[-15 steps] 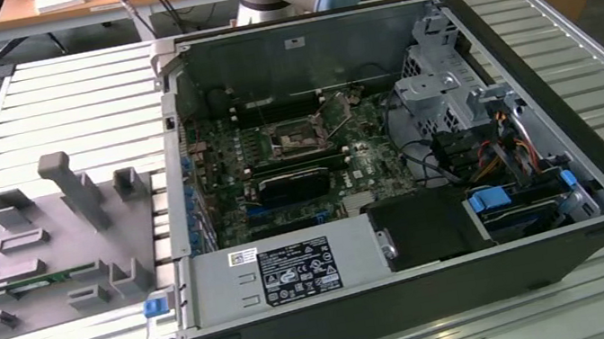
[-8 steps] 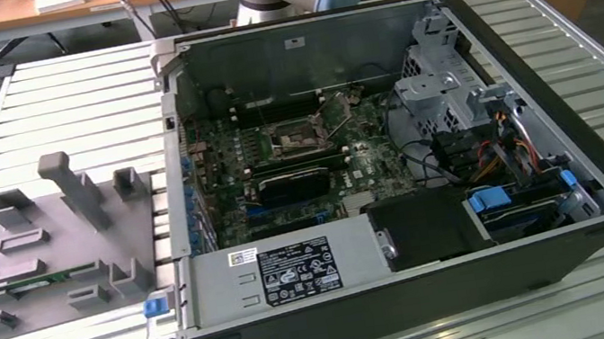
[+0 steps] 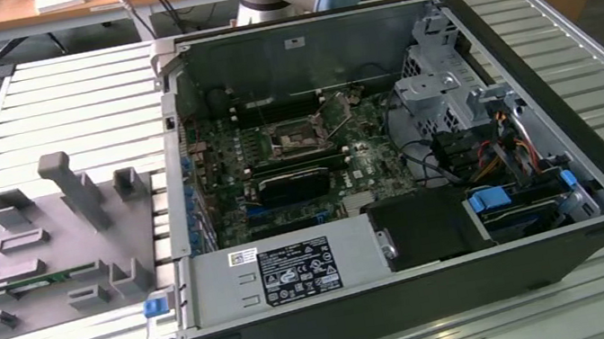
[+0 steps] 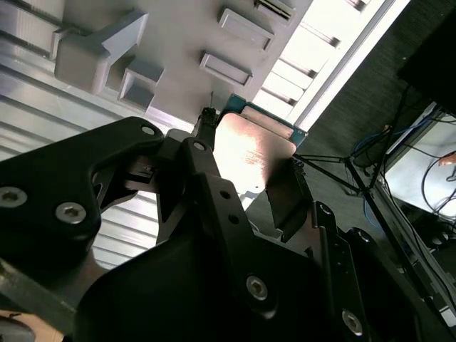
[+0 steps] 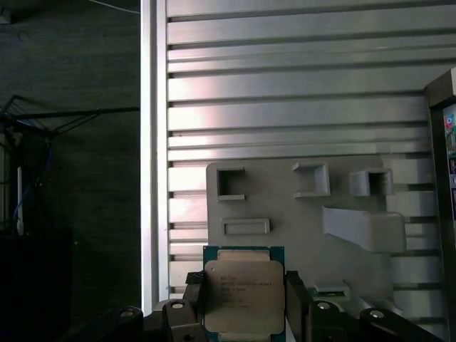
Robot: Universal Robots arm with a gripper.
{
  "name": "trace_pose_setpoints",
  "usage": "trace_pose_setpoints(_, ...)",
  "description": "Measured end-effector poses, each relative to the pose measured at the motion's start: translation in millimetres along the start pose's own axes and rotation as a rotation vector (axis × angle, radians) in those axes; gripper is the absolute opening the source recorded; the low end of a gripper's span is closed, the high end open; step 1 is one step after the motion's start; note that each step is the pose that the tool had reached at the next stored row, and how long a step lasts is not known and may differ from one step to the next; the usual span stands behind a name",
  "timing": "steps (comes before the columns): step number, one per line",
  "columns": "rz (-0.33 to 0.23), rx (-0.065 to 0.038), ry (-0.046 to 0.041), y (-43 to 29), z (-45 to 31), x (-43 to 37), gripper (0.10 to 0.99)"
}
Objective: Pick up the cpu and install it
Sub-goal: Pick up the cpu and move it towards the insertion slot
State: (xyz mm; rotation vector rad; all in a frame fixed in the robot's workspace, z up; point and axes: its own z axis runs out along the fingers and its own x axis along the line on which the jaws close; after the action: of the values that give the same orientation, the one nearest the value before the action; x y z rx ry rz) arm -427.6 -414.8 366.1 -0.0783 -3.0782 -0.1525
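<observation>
Silvery cpu, print unreadable, sits gripped by end effector.

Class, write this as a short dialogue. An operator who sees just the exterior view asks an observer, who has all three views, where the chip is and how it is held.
Operator: I see the open computer case and the grey tray beside it. Where is the chip?
Observer: In both wrist views the chip sits between the fingers of the gripper, one against each side.
Operator: Is it resting on the tray?
Observer: It seems not. In the second wrist view it hangs apart from the tray, near the edge of the table.
</observation>
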Motion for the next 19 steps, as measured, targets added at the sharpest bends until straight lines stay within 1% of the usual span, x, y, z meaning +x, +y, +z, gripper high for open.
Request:
trace_pose_setpoints(15, 0.000, 0.000, -0.0001, 1.6, -15.0, 0.9, 0.541)
trace_pose_setpoints(19, 0.000, 0.000, 0.0001, 2.2, -20.5, 1.3, 0.541)
